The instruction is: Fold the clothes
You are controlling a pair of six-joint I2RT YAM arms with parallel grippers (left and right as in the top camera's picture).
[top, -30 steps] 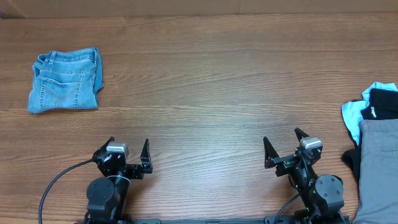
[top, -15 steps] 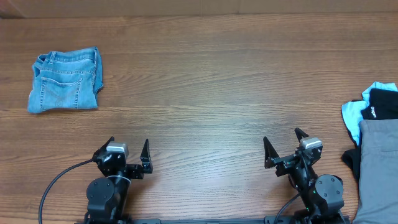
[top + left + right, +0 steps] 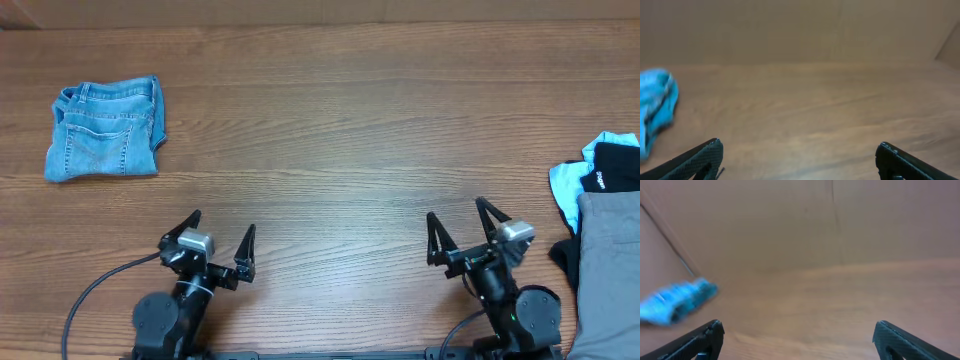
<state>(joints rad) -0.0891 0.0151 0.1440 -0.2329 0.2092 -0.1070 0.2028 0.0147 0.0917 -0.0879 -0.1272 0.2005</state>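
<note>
left end effector [image 3: 222, 222] & right end effector [image 3: 456, 212] both spread wide, nothing held. grey shorts [image 3: 608, 275] at far right edge of surface [image 3: 340, 130], long axis front-to-back, off to the right end effector's right. right arm's nearer, prob goes first.

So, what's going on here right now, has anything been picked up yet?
Nothing is being handled yet. The left gripper and right gripper both sit open and empty near the front edge of the wooden table. The plain grey soft-fabric shorts lie untouched at the table's right edge, partly out of view, on top of black and light-blue garments. The small blue denim shorts lie in a compact folded pile at the far left.
</note>
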